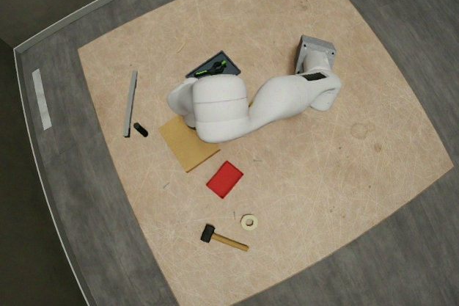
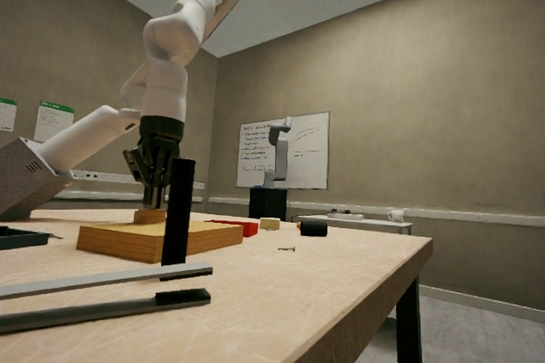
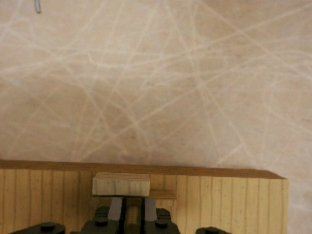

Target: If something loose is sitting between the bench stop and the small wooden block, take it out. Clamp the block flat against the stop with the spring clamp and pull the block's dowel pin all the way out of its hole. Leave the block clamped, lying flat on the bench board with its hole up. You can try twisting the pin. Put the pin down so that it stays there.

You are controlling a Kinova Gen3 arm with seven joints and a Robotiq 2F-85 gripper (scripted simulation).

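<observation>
The small pale wooden block [image 2: 149,216] lies flat on the bench board [image 3: 225,205] [image 2: 131,239] [image 1: 188,144], near the board's edge. A low wooden strip, which looks like the bench stop, touches the block's side. My gripper [image 3: 133,217] [image 2: 153,200] points straight down right over the block. Its fingers are closed narrow on the dowel pin, which they almost entirely hide. In the overhead view the arm covers the gripper and the block. The black and green spring clamp [image 1: 213,68] lies in a grey tray [image 1: 232,68] [image 2: 22,238] behind the arm.
A red tray [image 1: 224,178] [image 2: 246,226] lies beside the board. A hammer [image 1: 222,238] and a pale ring [image 1: 248,221] lie further off. A grey bar [image 1: 130,103] [image 2: 105,278] and an upright black cylinder [image 1: 141,129] [image 2: 178,211] stand to the other side.
</observation>
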